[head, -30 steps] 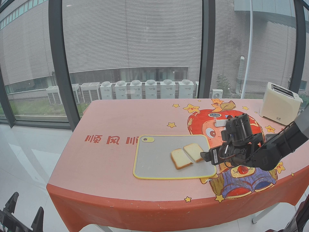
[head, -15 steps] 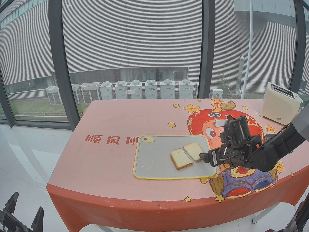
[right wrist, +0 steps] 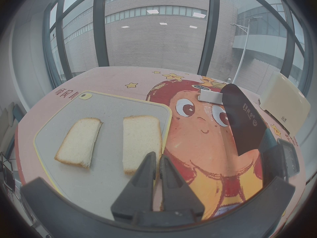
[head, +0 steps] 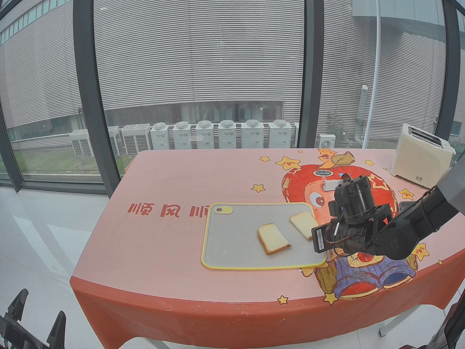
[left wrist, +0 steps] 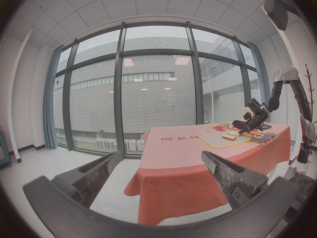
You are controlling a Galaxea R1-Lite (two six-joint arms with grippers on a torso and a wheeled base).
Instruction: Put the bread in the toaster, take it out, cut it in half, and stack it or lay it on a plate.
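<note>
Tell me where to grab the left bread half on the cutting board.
Probably pinch the left bread half by its near crust end, coming low from the robot's side: it lies flat on the cutting board, thin, with bare board around it.

Red characters on tablecloth, seemingly three
</note>
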